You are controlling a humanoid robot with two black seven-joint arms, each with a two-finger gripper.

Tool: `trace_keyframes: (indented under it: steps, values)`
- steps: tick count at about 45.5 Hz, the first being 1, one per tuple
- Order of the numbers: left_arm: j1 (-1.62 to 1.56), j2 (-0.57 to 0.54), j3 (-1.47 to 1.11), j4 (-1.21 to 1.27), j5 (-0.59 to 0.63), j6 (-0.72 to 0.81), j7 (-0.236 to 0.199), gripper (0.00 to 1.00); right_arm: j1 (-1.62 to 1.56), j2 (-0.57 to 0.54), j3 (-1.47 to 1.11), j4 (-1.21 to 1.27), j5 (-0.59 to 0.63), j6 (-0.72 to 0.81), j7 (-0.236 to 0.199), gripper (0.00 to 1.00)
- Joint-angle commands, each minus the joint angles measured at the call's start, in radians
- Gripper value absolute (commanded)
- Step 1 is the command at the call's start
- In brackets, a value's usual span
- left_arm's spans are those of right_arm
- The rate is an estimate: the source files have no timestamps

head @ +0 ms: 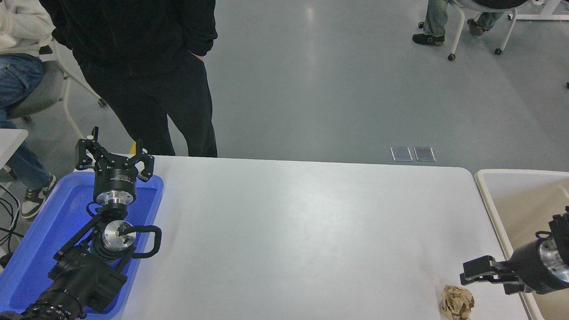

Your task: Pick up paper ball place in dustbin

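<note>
near the table's right edge, right gripper hovers beside the paper ball, fingers apparently apart and empty; next, descend and grasp.

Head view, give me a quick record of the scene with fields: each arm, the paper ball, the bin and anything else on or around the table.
right gripper: open, above the table, just beyond the paper ball, not touching it
left gripper: open, parked over the blue tray at the table's left end
paper ball: on the table near its front right corner
dustbin: right of the table, no ball visible inside
person: standing at the far left side, in dark clothes
</note>
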Motion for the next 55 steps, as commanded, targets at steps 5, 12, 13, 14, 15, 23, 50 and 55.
trace_keyframes:
  steps: [5, 12, 13, 14, 15, 23, 50, 55]
  values:
    - [0.000, 0.000, 0.000, 0.001, 0.000, 0.000, 0.000, 0.99, -0.125, 0.082, 0.054, -0.036, 0.002, -0.092, 0.000, 1.00]
    - [0.000, 0.000, 0.000, 0.001, 0.000, 0.000, 0.000, 0.99, -0.160, 0.128, 0.055, -0.055, 0.003, -0.128, 0.002, 1.00]
    - [0.000, 0.000, 0.000, 0.001, 0.000, 0.000, 0.000, 0.99, -0.167, 0.135, 0.055, -0.064, 0.003, -0.131, 0.002, 1.00]
    - [0.000, 0.000, 0.000, 0.001, 0.000, 0.000, 0.000, 0.99, -0.173, 0.142, 0.055, -0.071, 0.003, -0.134, 0.002, 1.00]
    - [0.000, 0.000, 0.000, 0.001, 0.000, 0.000, 0.000, 0.99, -0.179, 0.150, 0.055, -0.079, 0.003, -0.138, 0.002, 1.00]
    - [0.000, 0.000, 0.000, 0.000, 0.000, 0.000, 0.000, 0.99, -0.226, 0.201, 0.069, -0.114, 0.003, -0.168, 0.008, 1.00]
    - [0.000, 0.000, 0.000, -0.001, 0.000, 0.000, 0.000, 0.99, -0.295, 0.256, 0.066, -0.197, -0.004, -0.226, 0.008, 0.99]
    - [0.000, 0.000, 0.000, 0.001, 0.000, 0.000, 0.000, 0.99, -0.302, 0.256, 0.066, -0.203, -0.006, -0.244, 0.008, 0.97]
